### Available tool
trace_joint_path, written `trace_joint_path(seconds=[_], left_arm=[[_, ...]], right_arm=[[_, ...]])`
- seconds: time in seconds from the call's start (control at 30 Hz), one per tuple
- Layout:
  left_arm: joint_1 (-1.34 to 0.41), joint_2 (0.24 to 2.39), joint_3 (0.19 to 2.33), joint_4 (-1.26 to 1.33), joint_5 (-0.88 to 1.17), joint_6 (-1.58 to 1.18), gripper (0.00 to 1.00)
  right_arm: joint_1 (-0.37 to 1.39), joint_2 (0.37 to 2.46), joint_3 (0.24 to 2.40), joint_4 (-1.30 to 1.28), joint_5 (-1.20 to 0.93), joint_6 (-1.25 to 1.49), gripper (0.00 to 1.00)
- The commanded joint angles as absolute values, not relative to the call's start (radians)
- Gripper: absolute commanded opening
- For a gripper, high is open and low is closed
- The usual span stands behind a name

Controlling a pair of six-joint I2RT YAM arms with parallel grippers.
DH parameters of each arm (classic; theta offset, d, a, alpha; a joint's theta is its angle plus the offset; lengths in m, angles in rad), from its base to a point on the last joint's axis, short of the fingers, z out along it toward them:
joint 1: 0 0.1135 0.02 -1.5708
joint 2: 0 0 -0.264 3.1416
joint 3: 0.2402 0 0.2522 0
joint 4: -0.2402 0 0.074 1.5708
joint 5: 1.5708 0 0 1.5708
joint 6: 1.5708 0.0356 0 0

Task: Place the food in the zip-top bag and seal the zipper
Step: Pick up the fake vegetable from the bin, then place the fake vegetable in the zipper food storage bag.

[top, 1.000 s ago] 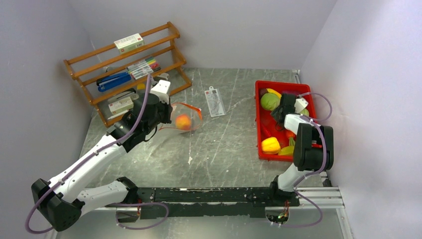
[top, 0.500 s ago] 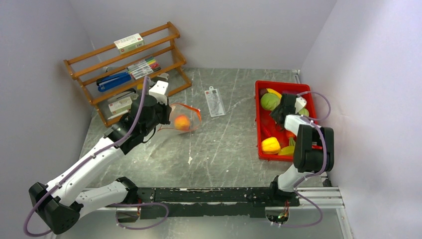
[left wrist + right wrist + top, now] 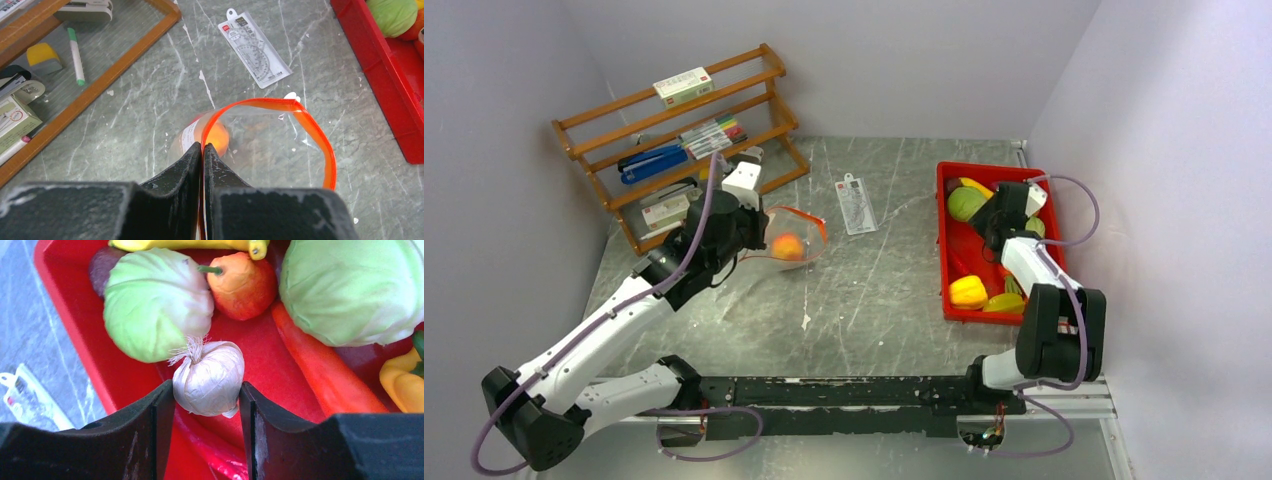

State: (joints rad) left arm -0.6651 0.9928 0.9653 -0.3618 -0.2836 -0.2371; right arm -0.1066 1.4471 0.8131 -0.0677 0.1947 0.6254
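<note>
Lying on the left part of the grey worktop [image 3: 874, 300], just in front of the wooden rack [image 3: 674, 150] in the far left corner, the zip-top bag [image 3: 270, 145] is clear and crinkly. Its zipper [image 3: 260, 102] is a thin red-orange strip that curves round the mouth in an open loop. One peach ball [image 3: 216, 140] shows through the plastic inside it.

One red bin [image 3: 945, 240] stands along the right edge of the worktop. In it the right wrist view shows:
- two green balls [image 3: 155, 302] [image 3: 350, 290]
- one peach fruit [image 3: 242, 285]
- one banana [image 3: 185, 244]
- one dark purple ball [image 3: 102, 262]
- one yellow pepper [image 3: 402, 380]
- one long orange-red piece [image 3: 320, 370]

One flat white packet [image 3: 856, 205] lies between bag and bin, nearer the far edge.

The left gripper [image 3: 201, 150] has its jaws pressed together, pinching the zipper at the left side of the loop. The right gripper [image 3: 206, 386] is over the bin, jaws about half apart and clamped on one white garlic bulb [image 3: 210, 377], a finger touching each side of it.
</note>
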Motion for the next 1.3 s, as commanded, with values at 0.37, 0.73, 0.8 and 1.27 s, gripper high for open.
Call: trace_joint_path(seconds=[0.37,0.73,0.8,1.27], left_arm=[[-0.672,1.021,1.004,-0.296,-0.319,-0.238,0.07],[-0.662,1.071,1.017,-0.216,-0.36,-0.278,0.07],[-0.66,1.077,1.034,-0.22,-0.35,-0.279,0.07],[-0.657,1.061,0.948,-0.141,-0.295,-0.301,0.07]], right_arm=[[-0.013,1.228,0.912,-0.172,0.056,0.57,0.46],[0.269,1.162,0.976,-0.168,0.039,0.599,0.46],[0.327,1.154,0.984,-0.152,0.039,0.613,0.46],[0.602,1.187,1.04,-0.018,-0.074,0.747,0.45]])
